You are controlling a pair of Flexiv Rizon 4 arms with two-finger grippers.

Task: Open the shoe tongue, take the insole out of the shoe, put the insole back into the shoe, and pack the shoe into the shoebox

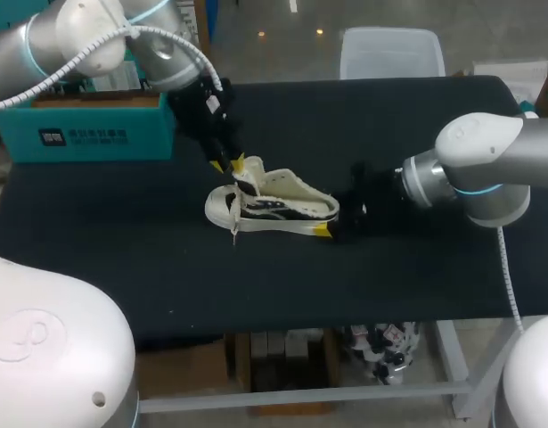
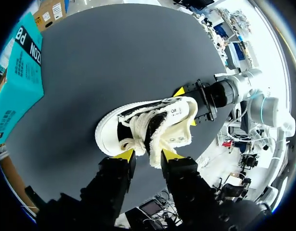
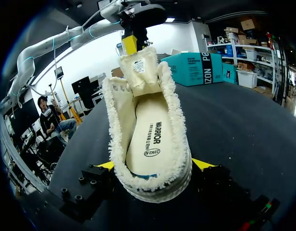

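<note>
Left end effector point(image 2: 148, 155) pinches the tongue point(image 3: 140, 70); right end effector point(image 3: 155, 164) clamps the shoe point(image 1: 282, 207) heel on the black worktop point(image 1: 122, 259), shoebox point(image 1: 86, 129) rear-left.

Black table point(image 1: 122, 267), white shoe point(image 1: 274, 207) mid-table, teal shoebox point(image 1: 86, 125) — far-left corner

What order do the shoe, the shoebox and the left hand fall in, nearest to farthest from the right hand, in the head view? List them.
1. shoe: its heel is in the right hand.
2. left hand: at the tongue, toward the shoe's toe end.
3. shoebox: at the back left corner of the table.
</note>
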